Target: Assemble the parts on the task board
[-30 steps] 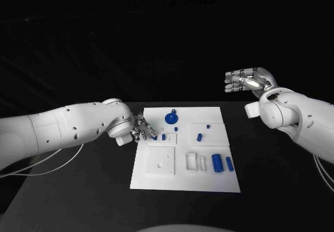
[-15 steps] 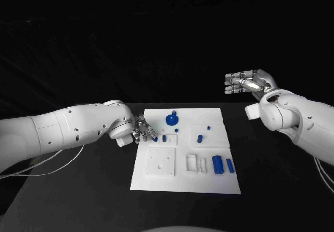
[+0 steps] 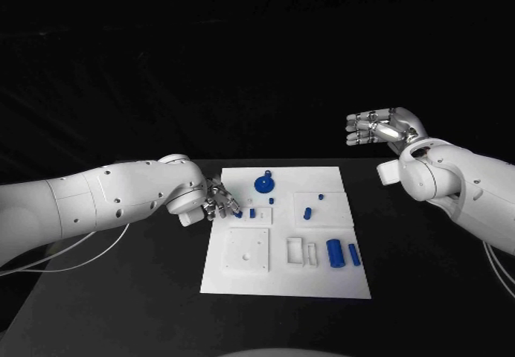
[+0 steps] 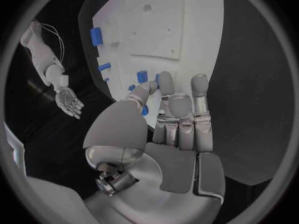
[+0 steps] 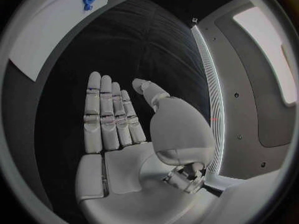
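- Left hand (image 3: 218, 202): fingers down at the task board (image 3: 288, 286) edge, fingertips pinching a small blue part (image 4: 144, 110); position unchanged over the last second.
- Right hand (image 3: 378, 126): raised well clear, empty, fingers apart, unmoved.
- Judgement: seating is slow; other parts (image 3: 336, 252) lie beyond, unassembled.

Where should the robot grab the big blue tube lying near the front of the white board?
Probably around the middle of the big blue tube, coming straight down from above. It lies flat on the white board, its long sides bare, a smaller blue piece close on one side, so fingers should close across its width.
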